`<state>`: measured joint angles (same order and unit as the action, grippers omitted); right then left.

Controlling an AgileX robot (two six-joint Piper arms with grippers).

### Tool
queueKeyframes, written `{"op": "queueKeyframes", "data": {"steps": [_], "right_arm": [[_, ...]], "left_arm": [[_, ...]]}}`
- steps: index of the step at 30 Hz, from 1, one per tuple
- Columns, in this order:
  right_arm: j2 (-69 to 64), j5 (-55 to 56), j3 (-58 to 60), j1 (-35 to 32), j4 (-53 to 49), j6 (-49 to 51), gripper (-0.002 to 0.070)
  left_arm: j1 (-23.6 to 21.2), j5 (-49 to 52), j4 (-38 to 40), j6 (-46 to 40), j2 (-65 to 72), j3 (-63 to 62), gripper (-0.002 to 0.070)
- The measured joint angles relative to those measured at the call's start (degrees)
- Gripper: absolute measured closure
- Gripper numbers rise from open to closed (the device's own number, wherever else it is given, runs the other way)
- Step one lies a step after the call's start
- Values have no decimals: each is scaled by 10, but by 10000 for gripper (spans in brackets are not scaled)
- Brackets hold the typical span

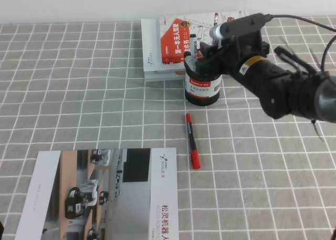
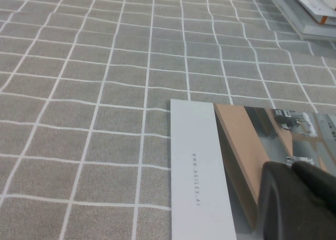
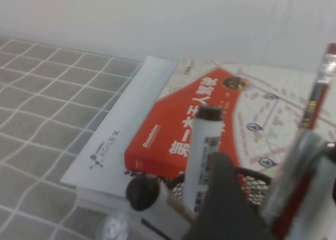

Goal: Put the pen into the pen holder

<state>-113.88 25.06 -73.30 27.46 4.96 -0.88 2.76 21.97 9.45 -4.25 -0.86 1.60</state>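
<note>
Left hand (image 2: 294,203) of mine hangs low over the near brochure (image 1: 105,195) at the front of the bench (image 1: 63,93); only a dark edge of it shows, but it is pressed together. Beyond the brochure lies the black pen with red cap (image 1: 192,141), flat on the bench, apart from the pen holder (image 1: 203,82). My right hand (image 1: 210,48) sits directly above the holder's mouth; whether it grips anything I cannot tell. Markers stand inside the cup. I cannot pick out the grey pen with certainty. Behind stands a stack of books (image 1: 173,40).
</note>
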Motion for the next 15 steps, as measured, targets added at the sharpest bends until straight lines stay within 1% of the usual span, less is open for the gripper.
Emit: {"op": "queueKeyframes", "data": {"steps": [1, 2, 3, 4, 5, 7, 10, 15], "right_arm": [[12, -19, 0, 0, 18, 0, 316], [27, -41, 0, 0, 37, -1, 356], [41, -66, 0, 0, 53, -1, 417], [62, -92, 0, 0, 71, -1, 497], [84, -116, 0, 0, 85, -1, 562], [134, -139, 10, 0, 96, -1, 629], [215, -141, 50, 0, 94, -1, 671], [357, -155, 140, 0, 89, -1, 686]], "left_arm": [[0, 0, 0, 0, 0, 0, 678], [0, 0, 0, 0, 0, 0, 678], [0, 0, 0, 0, 0, 0, 678], [0, 0, 0, 0, 0, 0, 678], [0, 0, 0, 0, 0, 0, 678], [0, 0, 0, 0, 0, 0, 678], [0, 0, 0, 0, 0, 0, 678], [0, 0, 0, 0, 0, 0, 678]]}}
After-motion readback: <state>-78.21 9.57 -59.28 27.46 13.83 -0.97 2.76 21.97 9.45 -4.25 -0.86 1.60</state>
